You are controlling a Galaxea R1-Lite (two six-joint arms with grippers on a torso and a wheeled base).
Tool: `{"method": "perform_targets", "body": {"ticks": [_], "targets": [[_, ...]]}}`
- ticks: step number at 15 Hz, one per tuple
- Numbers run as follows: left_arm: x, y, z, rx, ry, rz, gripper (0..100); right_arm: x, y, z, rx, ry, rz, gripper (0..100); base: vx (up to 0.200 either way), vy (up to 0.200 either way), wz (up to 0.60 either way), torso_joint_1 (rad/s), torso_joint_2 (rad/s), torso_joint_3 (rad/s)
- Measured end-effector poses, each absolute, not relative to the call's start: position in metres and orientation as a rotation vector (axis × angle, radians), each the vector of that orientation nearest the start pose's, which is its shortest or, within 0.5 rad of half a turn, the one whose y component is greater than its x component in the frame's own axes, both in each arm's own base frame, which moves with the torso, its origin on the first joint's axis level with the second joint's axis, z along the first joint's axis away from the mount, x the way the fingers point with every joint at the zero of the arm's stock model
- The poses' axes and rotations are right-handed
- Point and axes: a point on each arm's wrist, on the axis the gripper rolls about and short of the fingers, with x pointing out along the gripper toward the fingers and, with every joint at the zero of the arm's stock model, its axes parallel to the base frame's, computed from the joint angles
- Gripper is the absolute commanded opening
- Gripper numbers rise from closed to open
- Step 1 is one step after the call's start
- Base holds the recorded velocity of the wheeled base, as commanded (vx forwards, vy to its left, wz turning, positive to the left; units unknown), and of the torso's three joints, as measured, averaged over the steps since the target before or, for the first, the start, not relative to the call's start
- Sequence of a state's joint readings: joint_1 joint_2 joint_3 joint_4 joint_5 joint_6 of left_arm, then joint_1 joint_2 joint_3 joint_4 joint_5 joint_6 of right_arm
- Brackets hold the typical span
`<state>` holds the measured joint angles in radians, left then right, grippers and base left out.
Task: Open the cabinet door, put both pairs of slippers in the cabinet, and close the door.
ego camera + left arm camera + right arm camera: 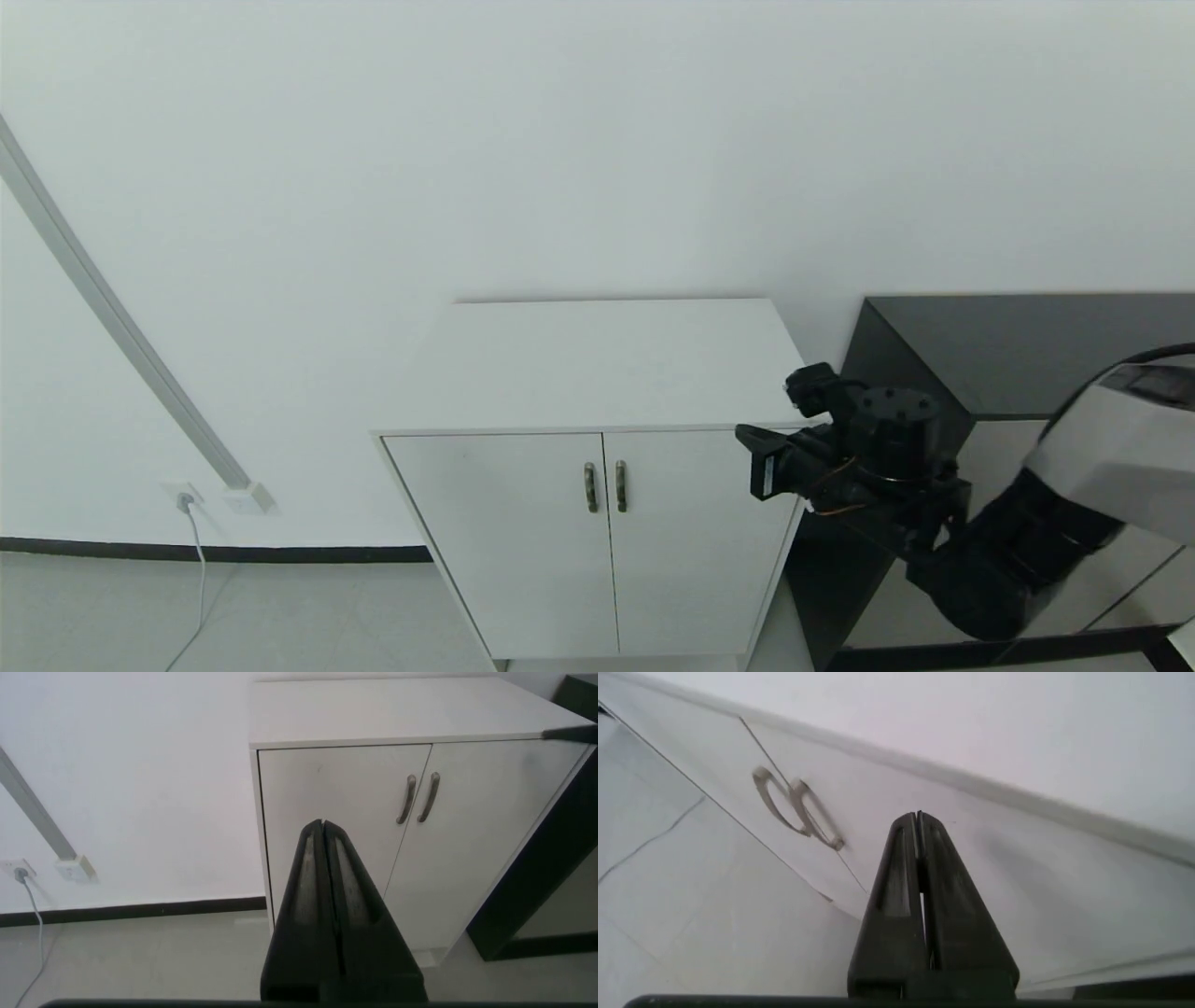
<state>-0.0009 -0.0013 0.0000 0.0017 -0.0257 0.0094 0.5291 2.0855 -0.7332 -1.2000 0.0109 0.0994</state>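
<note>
The left gripper (323, 825) is hanging out in front of the cabinet (597, 364) with its fingers pressed together on nothing. The right gripper (918, 819) is hovering nearer, off the upper right corner of the right door (695, 541), and its fingers are likewise lying closed and empty. Both doors are sitting shut, the left door (509, 541) meeting the right one at the middle seam. The two slim metal handles (590, 487) are standing upright just beside that seam, one on each door. The cabinet is standing on the floor (280, 616) with its back to the white wall (467, 168), and a dark unit (1018, 345) is standing just beside its right side. Each door is probably going to behave as a light, stiff panel swinging from its outer edge. The handles look smooth and hard, so closed fingers are likely to slide off. The best hold seems to be the middle of a handle's bar, with the fingers opened first and closed across it, and the pull then following the door's arc.
</note>
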Motion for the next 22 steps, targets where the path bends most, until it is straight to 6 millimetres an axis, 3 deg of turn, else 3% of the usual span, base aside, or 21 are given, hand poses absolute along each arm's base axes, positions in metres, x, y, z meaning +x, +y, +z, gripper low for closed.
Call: {"method": "perform_targets", "body": {"ticks": [4, 10, 15, 22], "targets": [[-0.023, -0.001, 0.075, 0.009, 0.000, -0.027, 0, 0.273, 0.124, 0.129, 0.050, 0.166, 0.278, 0, 0.000, 0.000, 0.00, 0.000, 0.00, 0.000], [-0.023, -0.001, 0.075, 0.009, 0.000, -0.026, 0, 0.210, 0.043, 0.134, 0.050, 0.189, 0.001, 0, 0.000, 0.000, 0.00, 0.000, 0.00, 0.000], [-0.023, -0.001, 0.075, 0.009, 0.000, -0.027, 0, 0.154, 0.022, 0.124, -0.003, 0.202, -0.043, 0, 0.000, 0.000, 0.00, 0.000, 0.00, 0.000], [-0.023, -0.001, 0.075, 0.009, 0.000, -0.027, 0, 0.102, 0.013, 0.116, -0.019, 0.294, -0.021, 0, 0.000, 0.000, 0.00, 0.000, 0.00, 0.000]]}}
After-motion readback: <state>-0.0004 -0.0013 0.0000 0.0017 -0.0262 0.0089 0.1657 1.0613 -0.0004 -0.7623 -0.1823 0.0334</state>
